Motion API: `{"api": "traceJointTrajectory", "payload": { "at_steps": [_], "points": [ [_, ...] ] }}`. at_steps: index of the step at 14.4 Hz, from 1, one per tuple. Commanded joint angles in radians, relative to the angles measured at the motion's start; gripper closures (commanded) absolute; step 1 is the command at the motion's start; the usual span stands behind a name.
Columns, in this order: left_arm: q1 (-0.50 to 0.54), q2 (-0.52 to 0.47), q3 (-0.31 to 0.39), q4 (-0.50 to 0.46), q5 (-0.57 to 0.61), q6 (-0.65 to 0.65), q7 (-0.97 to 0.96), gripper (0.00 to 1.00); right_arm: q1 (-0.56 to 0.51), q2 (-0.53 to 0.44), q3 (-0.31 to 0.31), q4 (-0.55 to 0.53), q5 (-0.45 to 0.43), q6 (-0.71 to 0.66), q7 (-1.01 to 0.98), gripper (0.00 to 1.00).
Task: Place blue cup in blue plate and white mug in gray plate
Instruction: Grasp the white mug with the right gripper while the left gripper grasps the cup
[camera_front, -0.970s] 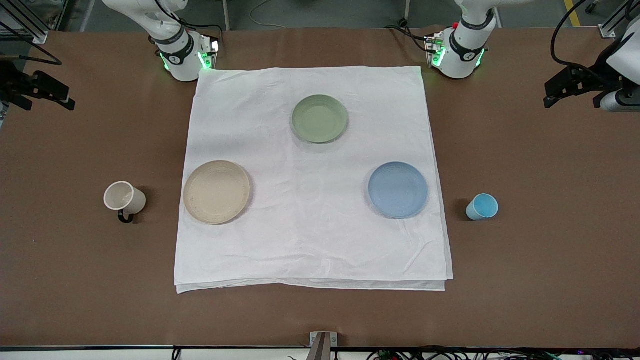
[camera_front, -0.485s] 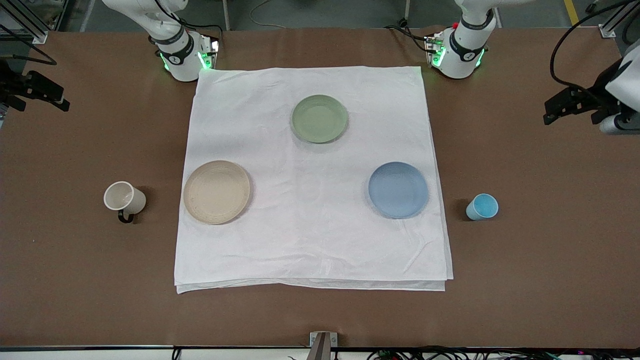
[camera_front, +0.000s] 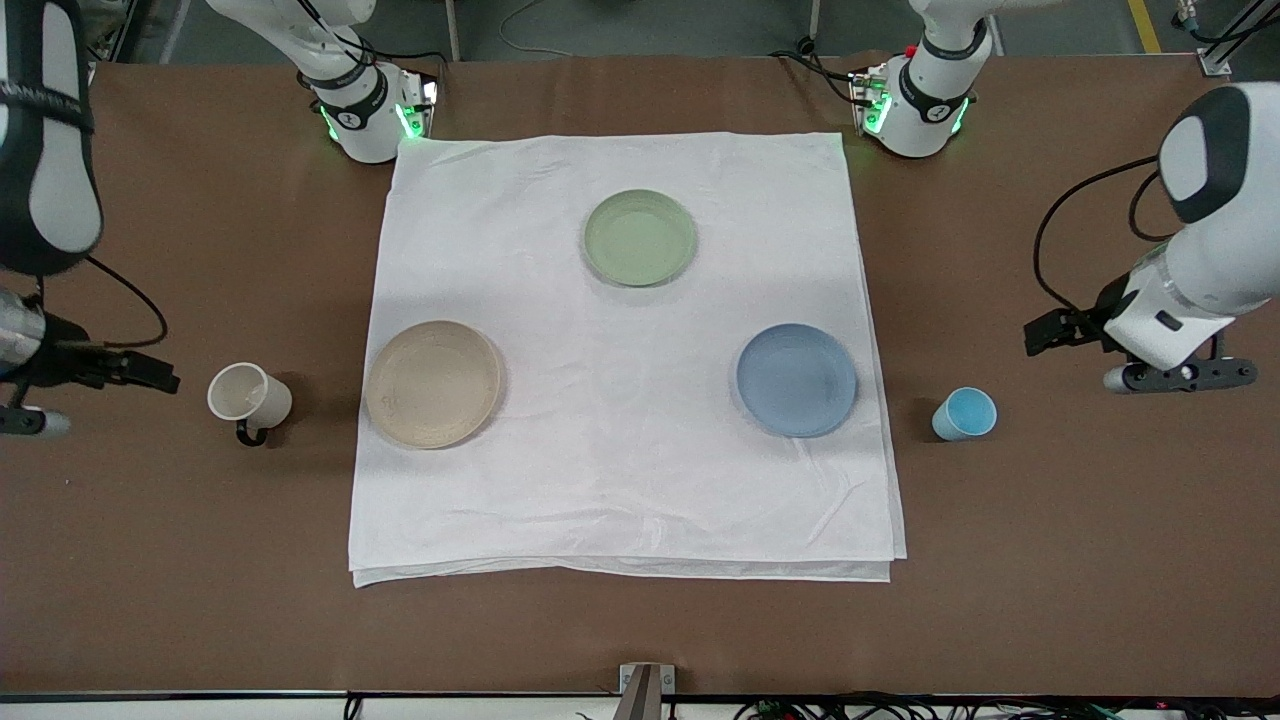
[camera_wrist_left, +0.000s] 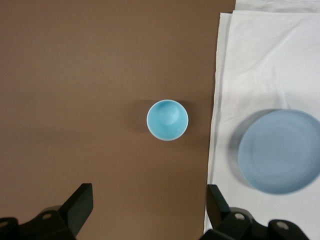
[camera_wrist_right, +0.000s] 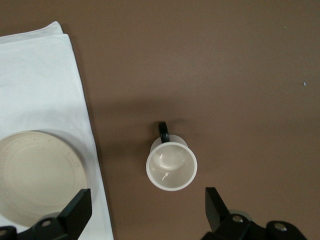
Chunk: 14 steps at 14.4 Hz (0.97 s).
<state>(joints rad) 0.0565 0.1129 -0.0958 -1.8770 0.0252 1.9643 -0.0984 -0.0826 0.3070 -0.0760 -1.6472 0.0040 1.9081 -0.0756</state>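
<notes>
Blue cup (camera_front: 964, 414) and white mug (camera_front: 248, 397) upright, unmarked, no legible writing.

Front camera is set high, facing the arm bases. Blue cup (camera_front: 964, 414) (camera_wrist_left: 167, 120) is viewed straight down by left wrist; white mug (camera_front: 248, 397) (camera_wrist_right: 171, 165) by right wrist.

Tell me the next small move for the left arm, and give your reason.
Probably bring the left gripper over the blue cup and lower it. Its fingers are open, it hangs above bare table short of the cup, and the cup stands upright off the white cloth, beside the blue plate, which has nothing on it.
</notes>
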Motion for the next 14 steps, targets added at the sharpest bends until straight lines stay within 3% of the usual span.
{"api": "traceJointTrajectory", "payload": {
  "at_steps": [1,3,6,11,12,14],
  "points": [
    [-0.001,0.006,0.001,-0.161,0.010,0.201,-0.032,0.00,-0.026,0.150,0.007,0.027,0.004,0.110,-0.012,0.00],
    [0.035,0.066,-0.001,-0.209,0.012,0.325,-0.032,0.06,-0.051,0.230,0.013,0.000,0.008,0.234,-0.012,0.00],
    [0.043,0.166,-0.001,-0.232,0.010,0.459,-0.032,0.19,-0.043,0.262,0.015,-0.006,0.008,0.282,-0.013,0.01],
    [0.043,0.273,-0.004,-0.217,-0.004,0.561,-0.046,0.33,-0.048,0.258,0.027,-0.144,0.010,0.339,-0.015,0.14],
    [0.043,0.283,-0.004,-0.215,-0.004,0.567,-0.047,0.42,-0.049,0.247,0.033,-0.166,0.011,0.339,-0.016,0.17],
    [0.045,0.289,-0.004,-0.215,-0.004,0.571,-0.046,0.70,-0.051,0.225,0.039,-0.194,0.017,0.338,-0.020,0.29]
  ]
}}
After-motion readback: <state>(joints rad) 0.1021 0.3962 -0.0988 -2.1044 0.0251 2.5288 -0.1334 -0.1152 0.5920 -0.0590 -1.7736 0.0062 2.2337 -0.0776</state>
